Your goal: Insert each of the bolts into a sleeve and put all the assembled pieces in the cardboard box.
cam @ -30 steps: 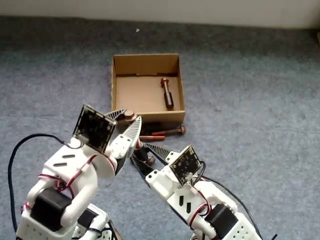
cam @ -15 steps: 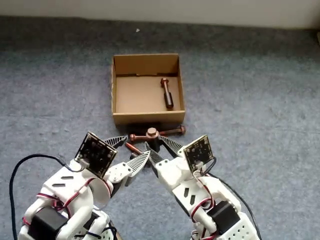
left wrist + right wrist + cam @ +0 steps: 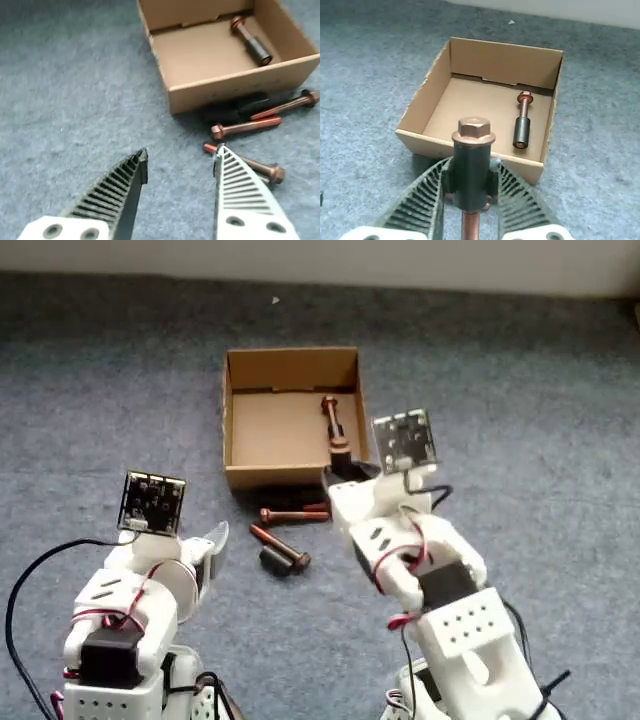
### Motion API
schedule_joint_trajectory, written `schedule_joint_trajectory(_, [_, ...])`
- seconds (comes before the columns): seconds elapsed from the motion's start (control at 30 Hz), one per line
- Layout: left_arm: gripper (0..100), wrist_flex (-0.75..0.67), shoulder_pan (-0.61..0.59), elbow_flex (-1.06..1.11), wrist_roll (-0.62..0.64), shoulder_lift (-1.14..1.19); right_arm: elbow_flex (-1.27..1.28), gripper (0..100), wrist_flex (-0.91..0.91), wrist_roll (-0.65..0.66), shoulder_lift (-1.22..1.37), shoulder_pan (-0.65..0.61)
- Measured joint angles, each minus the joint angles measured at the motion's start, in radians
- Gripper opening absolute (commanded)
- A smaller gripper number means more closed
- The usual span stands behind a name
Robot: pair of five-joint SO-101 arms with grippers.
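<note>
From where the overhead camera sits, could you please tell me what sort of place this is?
Probably an indoor robotics test area: a grey carpet as the work surface, a pale wall along its far edge, and a cardboard box with loose copper-coloured bolts beside it for an assembly exercise.

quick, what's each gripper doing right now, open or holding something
left gripper: open, holding nothing.
right gripper: shut on the sleeved bolt, held upright.
</note>
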Motion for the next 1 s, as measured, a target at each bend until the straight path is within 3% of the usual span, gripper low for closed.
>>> schedule_joint_trajectory(0.2, [23,-0.187,-0.163,0.242,0.000,0.005,-0.316,0.5,0.000,0.000,0.453,0.048])
schedule_joint_trajectory(0.3, [23,-0.259,-0.183,0.292,0.000,0.005,-0.474,0.5,0.000,0.000,0.649,0.049])
schedule_joint_trajectory(0.57, [23,-0.281,-0.184,0.307,0.000,0.005,-0.844,0.7,0.000,-0.005,1.045,0.049])
schedule_joint_trajectory(0.67, [23,-0.284,-0.184,0.307,0.000,0.005,-0.950,3.6,0.000,-0.006,1.157,0.049])
schedule_joint_trajectory(0.8, [23,-0.284,-0.184,0.307,0.000,0.005,-1.026,15.6,0.012,-0.006,1.246,0.049])
schedule_joint_trajectory(1.0, [23,-0.287,-0.184,0.307,0.000,0.005,-1.063,16.7,0.184,-0.006,1.238,0.038])
